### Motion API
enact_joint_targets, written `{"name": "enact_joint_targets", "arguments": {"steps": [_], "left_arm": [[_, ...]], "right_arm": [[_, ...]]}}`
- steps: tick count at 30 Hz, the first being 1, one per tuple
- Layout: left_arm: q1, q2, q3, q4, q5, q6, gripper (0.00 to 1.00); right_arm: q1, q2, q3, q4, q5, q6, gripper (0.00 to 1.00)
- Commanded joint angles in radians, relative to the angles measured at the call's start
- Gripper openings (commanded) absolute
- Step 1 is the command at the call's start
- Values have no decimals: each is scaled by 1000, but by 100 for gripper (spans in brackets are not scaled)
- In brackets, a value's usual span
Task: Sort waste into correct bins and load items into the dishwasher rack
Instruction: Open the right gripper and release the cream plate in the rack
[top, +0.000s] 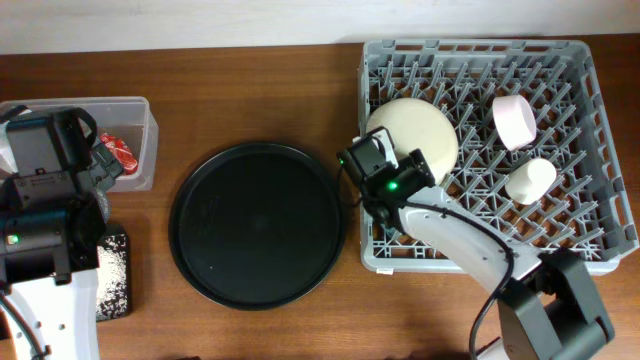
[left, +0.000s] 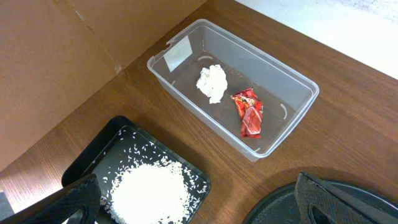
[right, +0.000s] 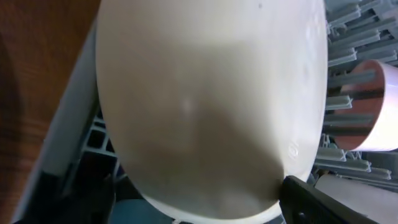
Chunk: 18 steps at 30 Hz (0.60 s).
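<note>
Grey plastic formed the dishwasher rack (top: 600, 130), which took up the right side of the wooden table (top: 250, 90). Just left of it lay the round black tray (top: 258, 225), with nothing on it. The cream plate (top: 412, 130) leaned among the pegs at the rack's left side.

The clear tub (left: 309, 87) sat at the table's far left. From above it was partly covered by the left arm. Near the tub, with bare wood between them, was the shallow black bin (left: 93, 155).

The left gripper (left: 202, 208) hung high above the table's far left. Its jaws were wide apart and held nothing. The right gripper (top: 398, 168) sat low at the plate's near edge. Its jaws were also apart, with the plate's lower rim showing between them. One dark finger (right: 323, 202) was just beside that rim, but whether it touched the rim could not be told.

The pink bowl (top: 516, 120) lay tipped among the pegs toward the rack's right. The white cup (top: 530, 180) was near the bowl but apart from it.

Inside the tub, the red wrapper (left: 249, 112) lay crumpled on the floor. The white tissue (left: 212, 83) sat just beside it.

The rice grains (left: 149, 190) were in the black bin. Most were heaped in one pile, with a few loose ones scattered around it.
</note>
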Motion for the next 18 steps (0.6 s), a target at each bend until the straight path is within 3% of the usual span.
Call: {"name": "enact_joint_targets", "arguments": {"steps": [1, 7, 18], "left_arm": [[2, -4, 8, -1, -14, -13, 99], [2, -4, 8, -1, -14, -14, 99], [2, -4, 8, -1, -14, -13, 99]], "right_arm": [[-7, 8, -11, 26, 17, -3, 89], [-62, 9, -11, 48, 143, -2, 90], [-110, -70, 9, 53, 147, -3, 89]]}}
